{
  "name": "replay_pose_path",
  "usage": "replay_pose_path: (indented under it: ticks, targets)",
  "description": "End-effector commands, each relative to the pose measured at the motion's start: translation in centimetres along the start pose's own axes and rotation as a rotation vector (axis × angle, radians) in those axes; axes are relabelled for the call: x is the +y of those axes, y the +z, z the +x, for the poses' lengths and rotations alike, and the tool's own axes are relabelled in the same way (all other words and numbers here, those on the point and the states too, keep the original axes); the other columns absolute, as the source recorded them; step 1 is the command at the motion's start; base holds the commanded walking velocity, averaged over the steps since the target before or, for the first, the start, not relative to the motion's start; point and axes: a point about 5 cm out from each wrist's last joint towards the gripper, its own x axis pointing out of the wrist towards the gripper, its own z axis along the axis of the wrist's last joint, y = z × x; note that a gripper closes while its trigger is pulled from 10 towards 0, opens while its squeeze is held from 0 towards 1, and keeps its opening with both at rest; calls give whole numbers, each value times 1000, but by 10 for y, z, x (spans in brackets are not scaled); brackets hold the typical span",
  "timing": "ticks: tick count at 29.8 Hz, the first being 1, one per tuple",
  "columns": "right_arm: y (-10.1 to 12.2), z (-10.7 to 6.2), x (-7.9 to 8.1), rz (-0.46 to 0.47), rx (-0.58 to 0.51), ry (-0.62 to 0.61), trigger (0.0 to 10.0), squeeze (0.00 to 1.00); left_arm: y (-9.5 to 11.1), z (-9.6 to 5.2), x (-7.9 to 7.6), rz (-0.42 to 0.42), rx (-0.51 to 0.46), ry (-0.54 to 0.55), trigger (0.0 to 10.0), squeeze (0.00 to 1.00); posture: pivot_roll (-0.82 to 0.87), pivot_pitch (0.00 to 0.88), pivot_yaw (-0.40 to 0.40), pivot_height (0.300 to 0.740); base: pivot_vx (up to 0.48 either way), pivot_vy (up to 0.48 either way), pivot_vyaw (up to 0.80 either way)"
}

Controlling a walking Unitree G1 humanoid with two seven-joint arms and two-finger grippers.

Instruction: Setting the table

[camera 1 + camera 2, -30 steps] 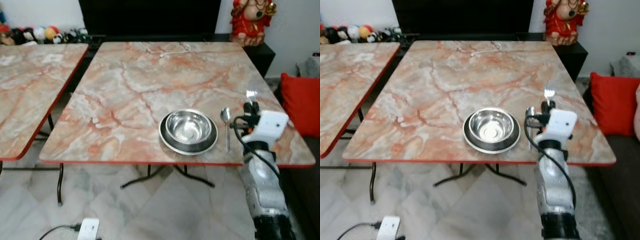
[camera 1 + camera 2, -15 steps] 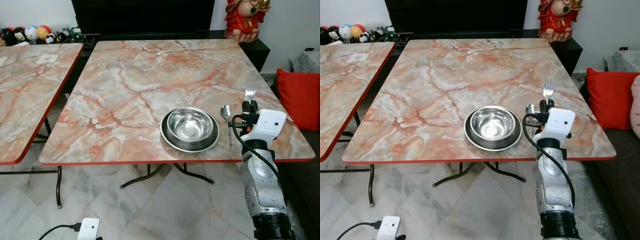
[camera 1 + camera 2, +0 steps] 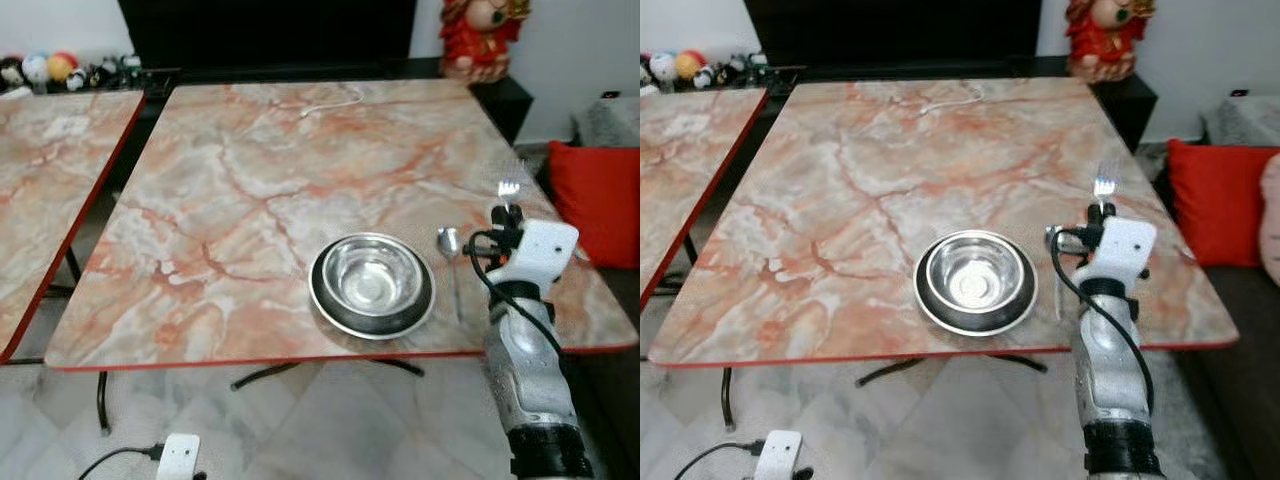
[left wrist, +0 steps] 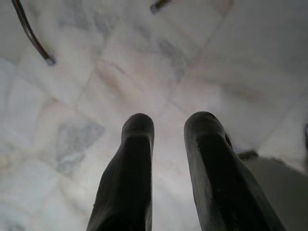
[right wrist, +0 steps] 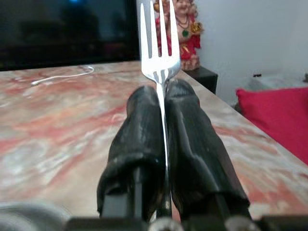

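Note:
A steel bowl [image 3: 372, 275] sits in a dark plate [image 3: 328, 305] near the front edge of the marble table [image 3: 260, 170]. A spoon [image 3: 451, 255] lies just right of the plate. My right gripper [image 5: 161, 94] is shut on a fork [image 5: 159, 43], tines pointing away from me, over the table's right side beyond the spoon; the fork [image 3: 1104, 186] sticks up past the wrist. My left gripper [image 4: 168, 125] hangs open over the floor with nothing between its fingers.
A second marble table [image 3: 50, 190] stands to the left. A red cushion [image 3: 595, 195] lies on the right, a red figurine [image 3: 478, 35] on a dark cabinet behind. A white cable [image 3: 330, 102] lies at the table's far edge. The white housing on my left gripper is above the floor.
The camera has shifted, so the table sits lower and further left in view. My right gripper still holds the fork beside the spoon; bowl, plate and spoon have not moved.

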Motion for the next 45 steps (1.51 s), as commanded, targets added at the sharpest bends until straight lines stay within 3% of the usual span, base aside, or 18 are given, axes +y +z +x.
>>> replay_pose_path:
  ticks: [1, 7, 9, 13, 16, 20, 24, 32, 40, 45]
  targets:
    - [-2, 1, -11, -17, 16, -41, 10000, 0, 1, 0, -4, 0, -2, -11, 10000, 0, -78, 69, 44, 740, 0, 0, 0]
    - [-3, 4, -19, -49, 36, -83, 10000, 0, 2, 1, -5, 3, -1, -14, 10000, 0, -81, 76, 46, 740, 0, 0, 0]
    - [-2, 6, -33, -112, 95, -146, 10000, 0, 1, 0, -4, 4, 1, -12, 10000, 0, -89, 79, 47, 740, 0, 0, 0]
    - [-4, 5, -42, -126, 174, -187, 10000, 0, 0, 0, -4, 4, 3, -12, 10000, 0, -93, 83, 47, 740, 0, 0, 0]
    - [-12, 1, -54, -190, 261, -234, 10000, 0, 0, 0, -4, 4, 4, -14, 10000, 0, -98, 85, 48, 740, 0, 0, 0]
    - [-18, -1, -65, -143, 338, -276, 10000, 0, 1, 0, -5, 2, 4, -18, 10000, 0, -102, 95, 51, 740, 0, 0, 0]
    - [-32, -1, -64, -103, 434, -265, 10000, 0, 1, 1, -5, 0, 3, -21, 10000, 0, -95, 103, 53, 740, 0, 0, 0]
    - [-43, 4, -62, -97, 519, -233, 10000, 0, 0, 0, -2, -5, 8, -18, 10000, 0, -89, 107, 60, 740, 0, 0, 0]
    - [-41, 4, -61, -89, 522, -223, 10000, 0, 0, 0, -1, -9, 6, -15, 10000, 0, -89, 109, 56, 740, 0, 0, 0]
    - [-35, -7, -60, -89, 523, -193, 10000, 0, 0, 0, -1, -8, 9, -17, 10000, 0, -103, 113, 58, 740, 0, 0, 0]
